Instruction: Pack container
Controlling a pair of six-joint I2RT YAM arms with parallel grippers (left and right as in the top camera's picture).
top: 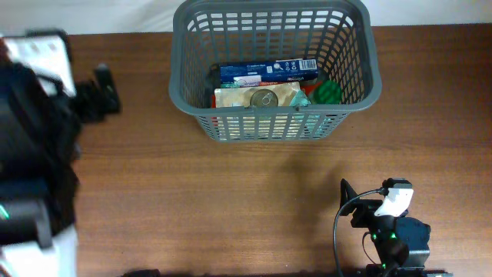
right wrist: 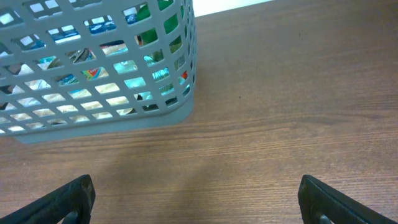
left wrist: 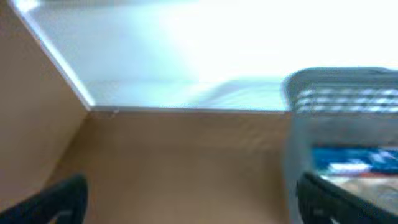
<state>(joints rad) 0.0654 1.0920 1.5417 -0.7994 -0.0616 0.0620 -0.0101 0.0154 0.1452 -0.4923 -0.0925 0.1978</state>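
Note:
The dark grey lattice container [top: 273, 127] stands at the far middle of the wooden table. Inside it lie a blue box [top: 267, 71], a beige packet [top: 257, 98], a green item [top: 329, 91] and something red. My left gripper [top: 104, 92] is at the far left, open and empty; its blurred wrist view shows the fingers [left wrist: 193, 202] wide apart, with the container [left wrist: 339, 124] to their right. My right gripper [top: 365, 201] is near the front right, open and empty. In its wrist view the fingers [right wrist: 196, 199] are spread over bare table in front of the container [right wrist: 93, 118].
The bulky black left arm [top: 31, 154] fills the left edge of the table. A white part of the arm shows at the far left corner. A white wall [left wrist: 205, 50] runs behind the table's far edge.

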